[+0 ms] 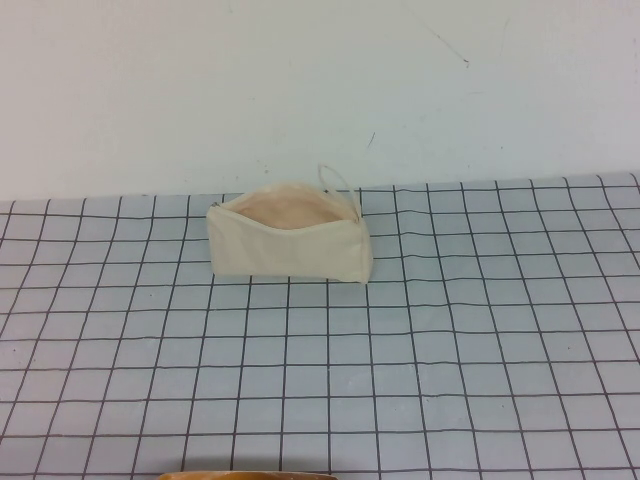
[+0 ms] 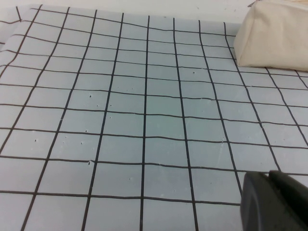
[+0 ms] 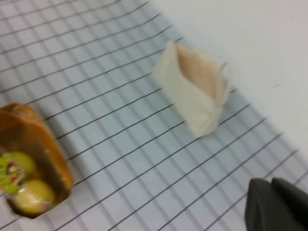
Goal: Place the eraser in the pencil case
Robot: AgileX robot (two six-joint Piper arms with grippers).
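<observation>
Nearest us in the high view, an amber-brown rim [image 1: 245, 474] just shows at the table's near edge; the right wrist view shows it as an amber tray [image 3: 33, 159] holding yellow-green round things with a printed label, which we cannot identify. Beyond it lies the grid-lined mat [image 1: 450, 350]; at its far side, near the white wall, stands the pencil case [image 1: 290, 243], zip open, mouth upward, peach lining showing, cord loop [image 1: 338, 180] at its right end. The eraser appears in no view, so we cannot say where it is. Neither arm shows in the high view; the left gripper [image 2: 275, 202] is only a dark corner over bare mat near the case, and the right gripper [image 3: 276, 204] likewise, hanging above the mat; whether either pincer is wide or narrow we cannot tell. We judge the case soft and light, likely to slide or sag if pushed; a small eraser should be pinched across its short sides.
</observation>
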